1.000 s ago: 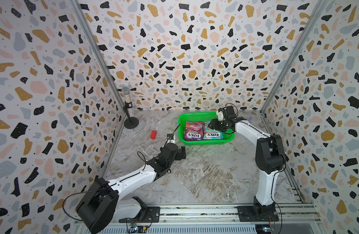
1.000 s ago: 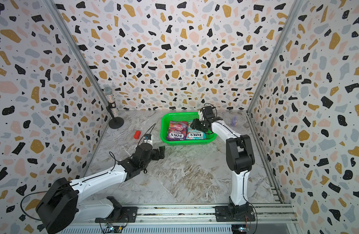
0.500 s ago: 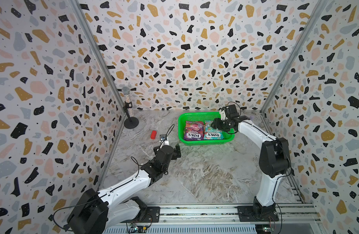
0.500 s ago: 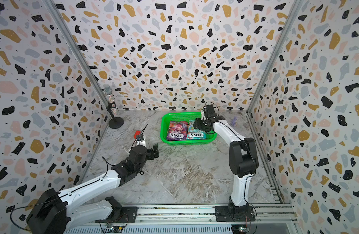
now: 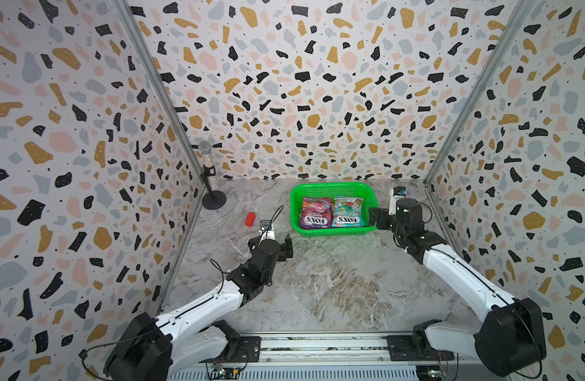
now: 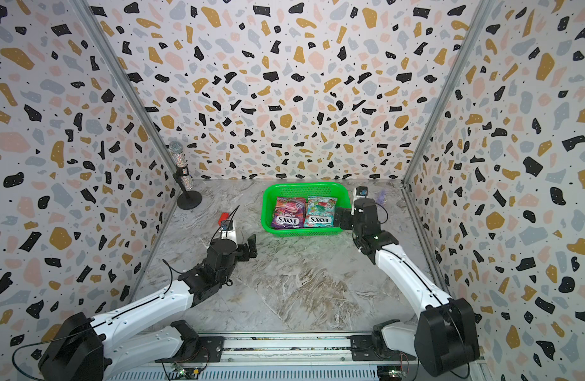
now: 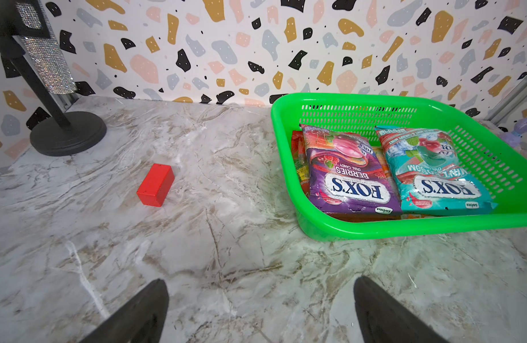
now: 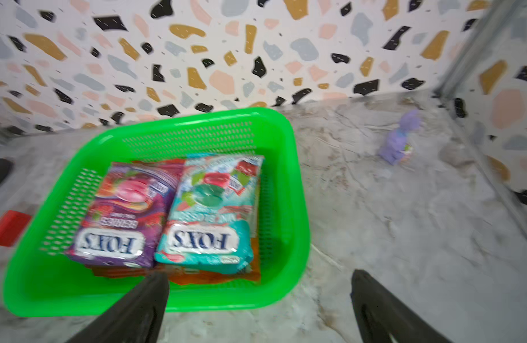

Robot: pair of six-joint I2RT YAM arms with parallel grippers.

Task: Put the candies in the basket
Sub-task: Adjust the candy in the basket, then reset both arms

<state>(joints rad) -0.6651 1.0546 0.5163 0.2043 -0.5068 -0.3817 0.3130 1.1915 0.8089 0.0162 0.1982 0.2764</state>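
Observation:
The green basket [image 5: 330,185] stands at the back of the marble table, right of centre. A purple candy bag [image 5: 314,212] and a teal candy bag [image 5: 347,211] lie side by side on top inside it. Under them show a red bag's edge [image 7: 298,154] and an orange bag [image 8: 214,277]. My right gripper [image 5: 382,219] is open and empty beside the basket's near right corner [image 8: 286,285]. The left gripper [image 5: 270,243] hovers open and empty over bare table, in front of the basket's left end [image 7: 289,166].
A small red block [image 5: 250,219] lies left of the basket. A glittery microphone on a black stand [image 5: 212,184] fills the back left corner. A tiny purple figure [image 6: 381,197] sits by the right wall behind my right wrist. Patterned walls close three sides.
The right gripper has drawn back from over the basket toward the right and front, and its jaws have spread wide. The left gripper has shifted a little to the left.

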